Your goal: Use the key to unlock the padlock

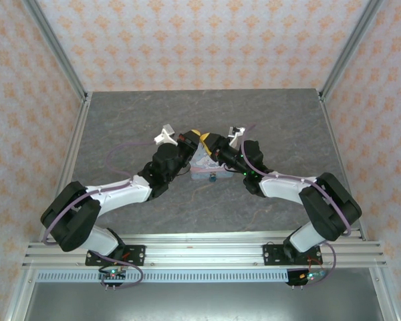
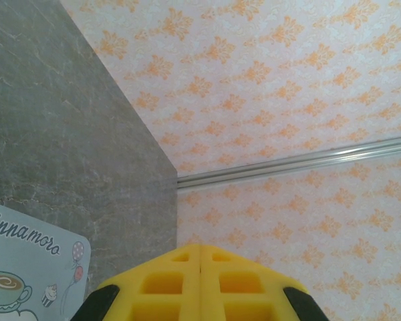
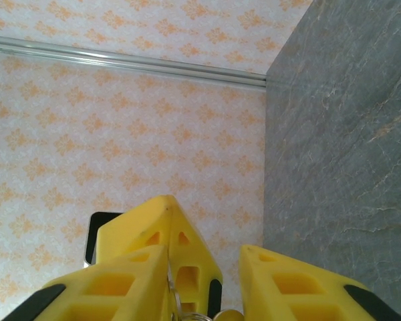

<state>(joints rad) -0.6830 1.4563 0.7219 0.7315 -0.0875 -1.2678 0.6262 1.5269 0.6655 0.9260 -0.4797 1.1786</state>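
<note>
Left hand (image 2: 200, 257): yellow fingers pressed flat together along one seam, nothing seen between them; poised above the far end of the tin (image 1: 202, 164), tips aimed past it at the papered wall (image 2: 287, 80); the left wrist view catches one rounded corner of the tin low on its left, with script lettering, a cup and balloons printed on it.

Right hand (image 3: 206, 251): yellow fingers (image 3: 287, 284) narrowly apart; a thin metal ring (image 3: 177, 299) and a brassy bit (image 3: 227, 314) sit in the gap at the frame's bottom edge; whether the fingers pinch them cannot be told; this hand hangs over the tin's far end from the opposite side, with the left hand's closed yellow wedge just beyond its tips.

Padlock (image 1: 212, 177): tiny, teal-blue; at the near edge of the tin, on the arm-base side, below the right wrist; too small in the top view to tell whether it touches the tin or how its shackle stands.

Tin: pastel, rectangular; flat on the grey marbled desk (image 1: 120, 134), largely covered by the two meeting arms.

Aluminium rail (image 2: 307, 164): runs across the wall beyond the tin.
</note>
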